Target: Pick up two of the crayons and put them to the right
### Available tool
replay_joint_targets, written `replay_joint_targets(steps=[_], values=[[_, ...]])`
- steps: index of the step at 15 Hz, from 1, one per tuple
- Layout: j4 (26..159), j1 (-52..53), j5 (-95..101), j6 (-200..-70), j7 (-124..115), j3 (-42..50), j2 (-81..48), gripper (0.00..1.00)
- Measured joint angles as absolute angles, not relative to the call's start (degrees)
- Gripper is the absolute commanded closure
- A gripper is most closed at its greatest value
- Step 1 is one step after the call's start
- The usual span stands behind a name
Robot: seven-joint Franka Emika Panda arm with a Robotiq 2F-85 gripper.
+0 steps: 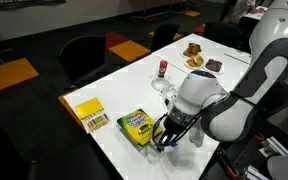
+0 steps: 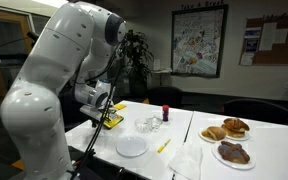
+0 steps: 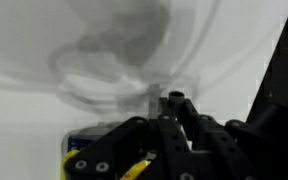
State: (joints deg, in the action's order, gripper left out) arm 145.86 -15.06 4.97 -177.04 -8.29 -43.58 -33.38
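Note:
The flat green-and-yellow crayon box (image 1: pixel 136 126) lies near the table's front edge and also shows in an exterior view (image 2: pixel 113 121). My gripper (image 1: pixel 165 137) hangs low at the box's edge, tilted. In the wrist view the fingers (image 3: pixel 174 100) are closed together, with a short dark stub, seemingly a crayon end, between the tips. A yellow crayon (image 2: pixel 163 146) lies alone on the white table (image 2: pixel 189 125) beside the white plate. A yellow streak (image 3: pixel 134 168) shows under the finger links; I cannot tell what it is.
A yellow packet (image 1: pixel 89 113) lies beside the crayon box. A glass bowl (image 2: pixel 150 124), a white plate (image 2: pixel 131 147), a small red bottle (image 2: pixel 165 111), a napkin (image 2: pixel 184 160) and two pastry plates (image 2: pixel 229 128) (image 2: pixel 232 153) stand on the table. Chairs surround it.

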Motion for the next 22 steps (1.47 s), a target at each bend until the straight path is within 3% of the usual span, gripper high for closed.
replay_joint_targets(steps=[9, 16, 22], values=[[143.0, -17.5, -9.8, -165.6, -1.8, -47.1, -39.2, 0.96], [141.2, -17.9, -16.3, -163.8, 0.5, -48.0, -43.4, 0.96], [142.8, -17.4, -18.6, -163.4, 0.5, -54.1, -44.8, 0.96]])
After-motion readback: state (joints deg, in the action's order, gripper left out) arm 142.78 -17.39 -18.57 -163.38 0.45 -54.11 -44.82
